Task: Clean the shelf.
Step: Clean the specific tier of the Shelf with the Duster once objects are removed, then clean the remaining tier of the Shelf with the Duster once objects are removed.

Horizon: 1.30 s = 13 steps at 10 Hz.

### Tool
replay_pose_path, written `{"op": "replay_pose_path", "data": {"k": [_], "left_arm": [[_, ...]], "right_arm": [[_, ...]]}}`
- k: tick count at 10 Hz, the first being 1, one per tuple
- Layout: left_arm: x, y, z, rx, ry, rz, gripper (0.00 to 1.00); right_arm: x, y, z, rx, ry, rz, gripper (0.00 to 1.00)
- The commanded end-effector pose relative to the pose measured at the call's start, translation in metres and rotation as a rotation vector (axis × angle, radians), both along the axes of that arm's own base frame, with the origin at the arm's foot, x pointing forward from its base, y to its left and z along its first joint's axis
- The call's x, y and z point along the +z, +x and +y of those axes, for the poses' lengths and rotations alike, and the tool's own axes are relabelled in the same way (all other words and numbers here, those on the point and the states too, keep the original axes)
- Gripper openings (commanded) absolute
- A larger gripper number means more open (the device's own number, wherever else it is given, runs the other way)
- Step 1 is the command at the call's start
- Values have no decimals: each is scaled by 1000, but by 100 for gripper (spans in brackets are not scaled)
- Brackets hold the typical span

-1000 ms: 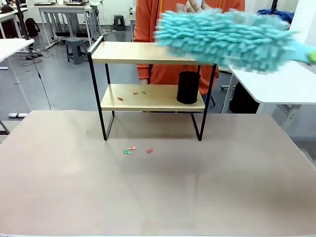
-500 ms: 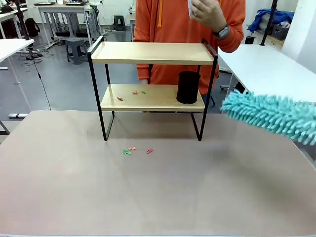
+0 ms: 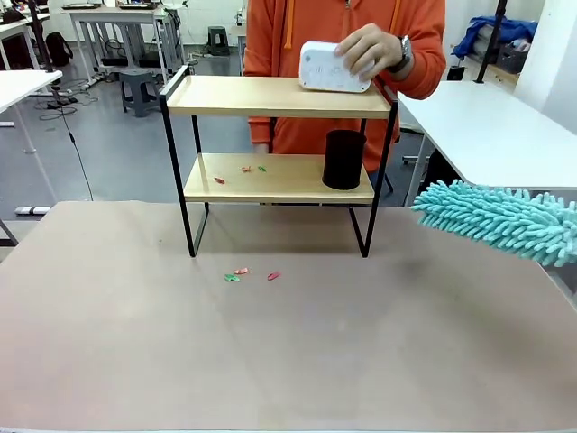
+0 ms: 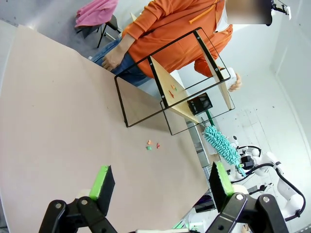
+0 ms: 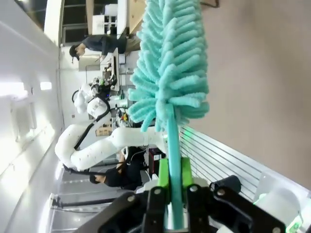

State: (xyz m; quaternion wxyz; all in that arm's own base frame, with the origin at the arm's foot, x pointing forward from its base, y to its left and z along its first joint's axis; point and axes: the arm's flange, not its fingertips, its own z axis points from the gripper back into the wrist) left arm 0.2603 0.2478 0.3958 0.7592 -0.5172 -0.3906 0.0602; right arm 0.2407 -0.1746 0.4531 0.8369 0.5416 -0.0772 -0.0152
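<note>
Holding the duster (image 3: 496,221) out to the right of the shelf (image 3: 252,95), the right gripper (image 5: 175,174) is clamped on its handle. The left gripper (image 4: 161,180) hangs with jaws apart, well in front of the shelf, which stands on the table. A person's hand (image 3: 370,50) holds a white box (image 3: 329,68) at its top board's right end. Scraps (image 3: 245,170) lie on its lower board, left of a black cup (image 3: 343,160). Sweeping seems not yet begun. The next move likely calls for swinging the duster onto the lower board, clear of the cup.

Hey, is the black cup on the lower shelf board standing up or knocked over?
Upright. In the front view the black cup stands on its base near the right end of the shelf's lower board, its sides vertical.
</note>
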Motion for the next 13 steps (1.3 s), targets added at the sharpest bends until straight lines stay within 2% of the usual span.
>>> {"op": "replay_pose_path", "data": {"k": [1,13], "left_arm": [[1,0,-3,4,-4,-31,100],[1,0,-3,4,-4,-31,100]], "right_arm": [[1,-3,-5,32,4,-20,12],[1,-3,-5,32,4,-20,12]]}}
